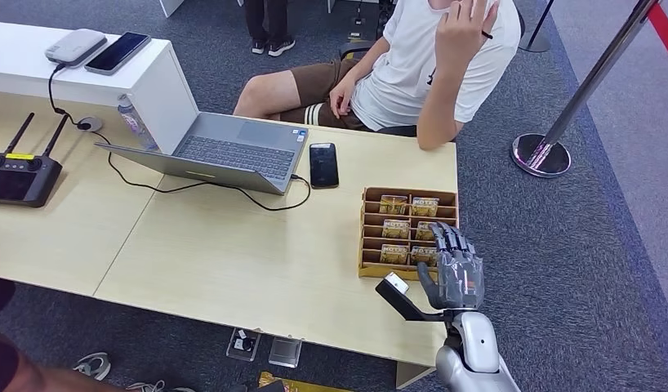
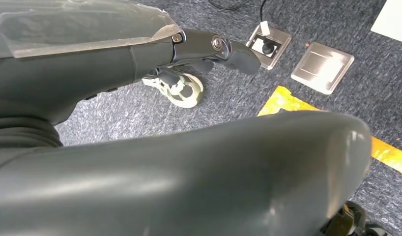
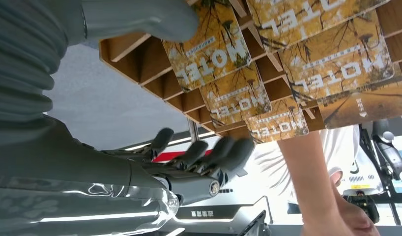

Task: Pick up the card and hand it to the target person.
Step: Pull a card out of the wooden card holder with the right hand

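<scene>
Yellow hotel cards [image 1: 394, 204] are seen standing in the slots of a wooden card holder [image 1: 368, 237], which is set on the light wooden table [image 1: 233, 261] near its corner. The right hand [image 1: 457, 269] is held just over the holder's near end, fingers [image 3: 223, 152] apart and extended, with nothing grasped. Beyond the holder, a seated person [image 1: 420, 65] in a white shirt is seen. A black phone [image 1: 323, 165] and an open laptop [image 1: 224, 151] lie further along the table from the holder. The left hand [image 2: 209, 49] is seen over carpet; whether it is released or clenched cannot be told.
</scene>
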`<state>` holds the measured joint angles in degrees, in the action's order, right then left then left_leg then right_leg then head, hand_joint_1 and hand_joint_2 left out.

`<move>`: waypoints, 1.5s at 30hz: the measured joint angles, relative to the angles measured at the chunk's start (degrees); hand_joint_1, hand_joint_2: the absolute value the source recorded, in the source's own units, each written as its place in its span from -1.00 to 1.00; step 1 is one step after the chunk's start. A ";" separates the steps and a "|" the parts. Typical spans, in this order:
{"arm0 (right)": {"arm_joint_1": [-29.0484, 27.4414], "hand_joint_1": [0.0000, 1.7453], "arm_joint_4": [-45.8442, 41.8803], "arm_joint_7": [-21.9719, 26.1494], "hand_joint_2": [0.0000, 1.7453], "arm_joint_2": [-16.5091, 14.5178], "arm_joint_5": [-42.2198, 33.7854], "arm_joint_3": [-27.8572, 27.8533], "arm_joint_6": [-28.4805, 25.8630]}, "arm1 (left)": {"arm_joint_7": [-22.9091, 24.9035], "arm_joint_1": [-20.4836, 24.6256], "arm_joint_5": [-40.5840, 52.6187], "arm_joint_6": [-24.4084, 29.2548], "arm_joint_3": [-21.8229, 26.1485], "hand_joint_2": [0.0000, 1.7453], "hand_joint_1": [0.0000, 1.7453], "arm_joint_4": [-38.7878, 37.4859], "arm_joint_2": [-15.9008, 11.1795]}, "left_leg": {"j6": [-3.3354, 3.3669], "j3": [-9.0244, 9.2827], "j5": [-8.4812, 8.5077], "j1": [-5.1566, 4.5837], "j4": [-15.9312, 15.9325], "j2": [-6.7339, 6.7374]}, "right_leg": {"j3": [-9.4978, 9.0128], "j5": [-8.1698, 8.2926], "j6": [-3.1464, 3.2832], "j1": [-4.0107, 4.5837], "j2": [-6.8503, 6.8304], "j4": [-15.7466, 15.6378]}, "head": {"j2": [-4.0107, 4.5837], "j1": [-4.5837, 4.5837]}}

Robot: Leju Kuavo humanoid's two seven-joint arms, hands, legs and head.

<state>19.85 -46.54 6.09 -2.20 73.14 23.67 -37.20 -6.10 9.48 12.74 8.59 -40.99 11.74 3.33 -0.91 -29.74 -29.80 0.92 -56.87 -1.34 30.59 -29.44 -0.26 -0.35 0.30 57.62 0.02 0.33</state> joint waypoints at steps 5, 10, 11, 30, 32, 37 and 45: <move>0.51 -0.50 0.13 -0.02 1.00 -0.01 0.14 0.00 0.01 | -0.02 0.09 0.00 0.00 0.24 -1.00 -1.00 0.00 0.04 | -0.01 0.07 0.01 0.00 0.00 0.01 | -0.07 0.01 0.00 0.00 0.00 0.00 | 0.00 0.01; 0.93 -0.31 0.49 -0.49 1.00 -0.01 2.48 0.09 0.61 | -0.02 0.16 0.26 -0.14 0.26 -1.00 -1.00 0.00 0.06 | -0.03 0.08 0.05 0.00 0.00 0.01 | -0.08 0.05 0.03 0.00 0.01 0.00 | 0.00 0.00; 1.09 -0.28 0.61 -0.63 1.00 -0.01 3.11 0.17 0.93 | -0.02 0.19 0.32 -0.16 0.26 -1.00 -1.00 0.00 0.08 | -0.03 0.08 0.05 0.00 0.00 0.01 | -0.07 0.06 0.03 0.00 0.01 0.00 | 0.00 0.00; 4.04 -0.10 3.89 -1.21 1.00 0.07 5.68 1.32 2.99 | -0.02 0.31 0.42 -0.02 1.05 -1.00 -1.00 0.00 0.22 | -0.02 0.05 0.08 0.00 0.00 0.01 | -0.05 0.09 0.03 0.00 0.01 0.00 | 0.00 0.00; 4.09 -0.07 4.07 -1.31 1.00 0.08 5.87 1.34 2.99 | -0.03 0.31 0.42 -0.02 1.15 -1.00 -1.00 0.00 0.23 | -0.02 0.05 0.08 0.00 0.00 0.01 | -0.05 0.09 0.03 0.00 0.01 0.00 | 0.00 0.00; 4.23 0.91 4.48 -1.50 1.00 0.11 5.95 1.46 3.00 | -0.20 0.31 0.45 -0.05 1.21 -1.00 -1.00 0.00 0.23 | -0.03 0.05 0.08 0.00 0.00 0.01 | -0.05 0.10 0.03 0.00 0.01 0.00 | 0.00 0.00; 4.54 1.00 4.72 -1.76 1.00 0.40 5.96 1.64 3.34 | -2.19 0.31 0.46 -0.11 1.61 -1.00 -1.00 0.00 0.34 | -0.02 0.01 0.08 0.00 -0.01 -0.01 | -0.02 0.10 0.03 0.00 0.01 0.00 | 0.00 0.01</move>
<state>24.38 -41.82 4.32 -1.80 79.09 25.32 -33.86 -8.28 9.79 13.21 8.48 -39.39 11.74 3.67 -0.93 -29.73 -29.72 0.92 -56.88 -1.35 30.57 -29.34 -0.23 -0.35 0.31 57.62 0.02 0.34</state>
